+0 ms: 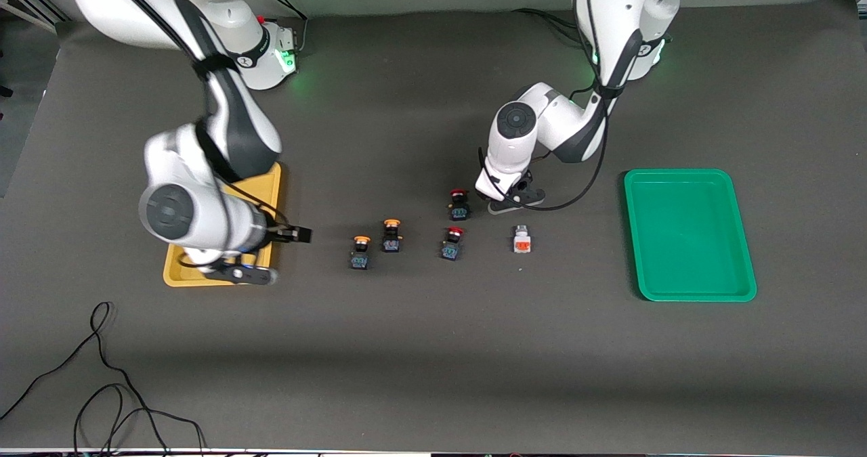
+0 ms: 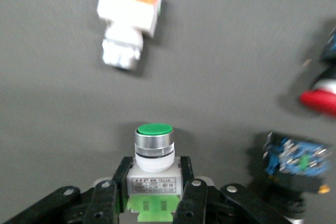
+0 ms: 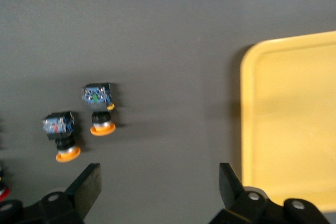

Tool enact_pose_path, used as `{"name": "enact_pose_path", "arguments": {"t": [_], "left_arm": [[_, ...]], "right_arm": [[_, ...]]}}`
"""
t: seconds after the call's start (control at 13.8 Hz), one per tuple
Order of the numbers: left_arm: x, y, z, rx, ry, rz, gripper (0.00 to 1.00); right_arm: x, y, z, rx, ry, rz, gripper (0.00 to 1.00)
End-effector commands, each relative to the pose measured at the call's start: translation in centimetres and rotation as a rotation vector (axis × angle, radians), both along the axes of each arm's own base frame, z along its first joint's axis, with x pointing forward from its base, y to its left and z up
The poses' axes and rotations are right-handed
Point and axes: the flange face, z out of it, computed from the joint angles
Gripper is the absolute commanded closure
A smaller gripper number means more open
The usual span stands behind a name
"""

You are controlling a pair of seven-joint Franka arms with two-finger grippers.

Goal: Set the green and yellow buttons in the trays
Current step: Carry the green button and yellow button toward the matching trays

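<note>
My left gripper (image 1: 513, 203) (image 2: 154, 174) is shut on a white-bodied button with a green cap (image 2: 154, 140) and holds it over the mat, between a red-capped button and a white button. The front view hides the held button. Two black buttons with yellow-orange caps (image 1: 361, 250) (image 1: 391, 235) stand mid-table; the right wrist view shows them too (image 3: 62, 136) (image 3: 98, 107). My right gripper (image 1: 296, 234) (image 3: 159, 179) is open and empty over the mat beside the mustard yellow tray (image 1: 267, 186) (image 3: 294, 119). The green tray (image 1: 687, 240) lies at the left arm's end.
Two red-capped black buttons (image 1: 458, 203) (image 1: 452, 242) stand beside the yellow ones. A white button with an orange end (image 1: 521, 239) (image 2: 128, 19) lies on the mat toward the green tray. Black cables (image 1: 101, 389) trail near the front edge.
</note>
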Motion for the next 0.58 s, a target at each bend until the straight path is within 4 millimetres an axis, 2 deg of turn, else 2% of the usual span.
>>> {"name": "enact_pose_path", "arguments": {"t": [0.0,0.22,0.36,0.51], "left_arm": [[1.9,1.7,8.1,0.010,-0.011,0.009,0.78],[3.9,3.6,16.6,0.017,0.020,-0.017,0.79],[5.9,7.1,20.4,0.001,0.063,-0.042,0.80],[7.5,12.4,23.0,-0.026,0.099,-0.088,0.80]], "right_arm": [[0.4,2.1,-3.8,-0.017,-0.019,-0.021,0.01],[0.2,3.8,-7.7,-0.017,-0.020,0.001,0.00],[0.1,4.7,-9.7,-0.015,-0.029,0.009,0.00],[-0.1,6.0,-11.0,-0.018,-0.043,-0.015,0.00]]}}
